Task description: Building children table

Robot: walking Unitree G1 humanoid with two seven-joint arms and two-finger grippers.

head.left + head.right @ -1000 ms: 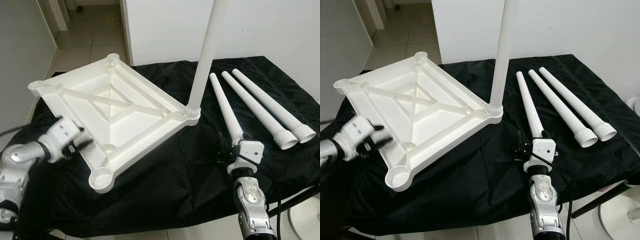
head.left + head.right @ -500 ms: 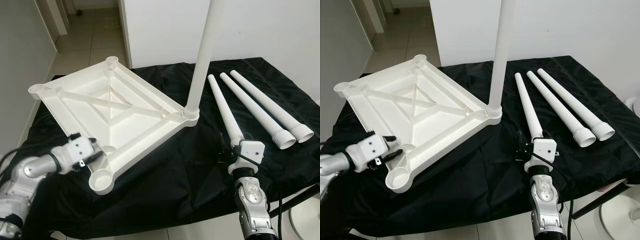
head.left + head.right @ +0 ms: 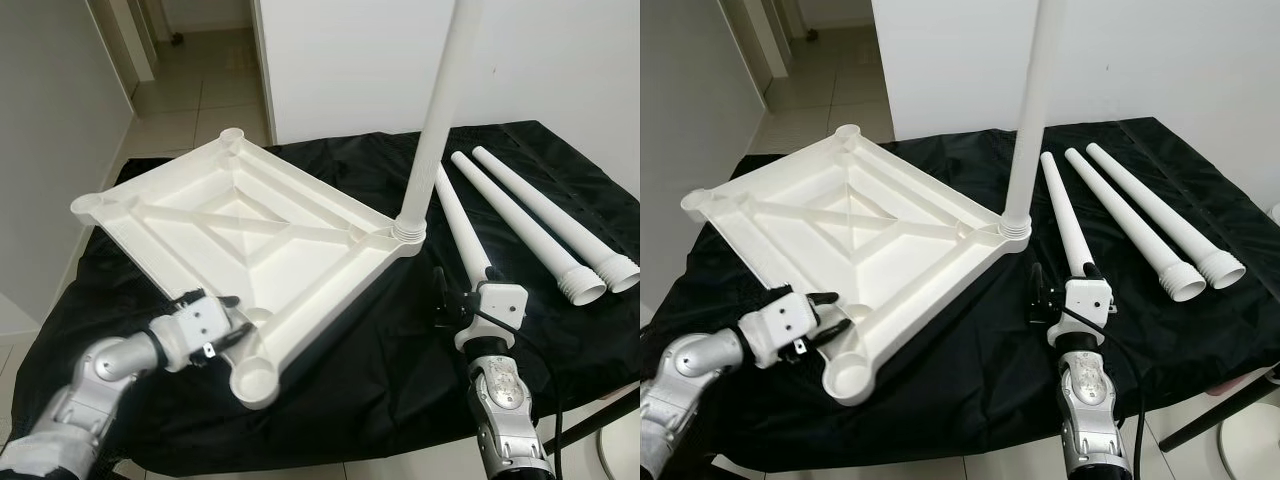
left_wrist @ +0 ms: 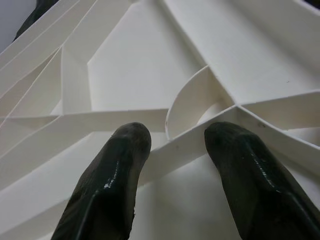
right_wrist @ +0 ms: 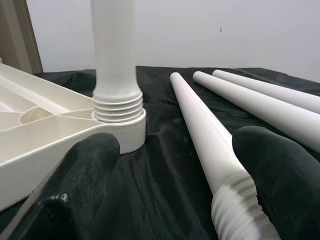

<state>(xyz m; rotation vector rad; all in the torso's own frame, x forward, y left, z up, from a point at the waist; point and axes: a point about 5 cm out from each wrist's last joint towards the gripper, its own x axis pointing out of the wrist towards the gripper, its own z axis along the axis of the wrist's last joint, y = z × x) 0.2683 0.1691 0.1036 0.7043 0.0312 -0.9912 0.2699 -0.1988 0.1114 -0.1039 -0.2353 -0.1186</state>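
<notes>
We saw the white tabletop [image 3: 250, 235] lying upside down on the black-draped desk [image 3: 370, 370], ribs facing up, with one leg [image 3: 440, 110] already standing upright in its corner socket on the side toward our right arm. Three loose legs lay on the cloth beyond that corner, roughly parallel, their long axes running away from us with the threaded ends toward us. The nearest loose leg [image 3: 1065, 225] pointed almost straight at the right claw [image 5: 172, 192], its threaded end lying between the two spread fingers in the right wrist view; whether a finger touched it we could not tell, and nothing was gripped. The other two legs [image 3: 1150, 225] lay farther out to the right, well apart from that claw. We judged the right arm plainly the nearer one for picking up a leg, and a close along the threaded end would take it across its long axis. The left claw [image 4: 172, 150] sat at the near edge of the tabletop, just beside the empty socket [image 3: 255, 378] at the corner closest to us, its fingers [image 4: 110, 170] spread to either side of a thin rib and looking to rest against the plastic, not pinching it.
</notes>
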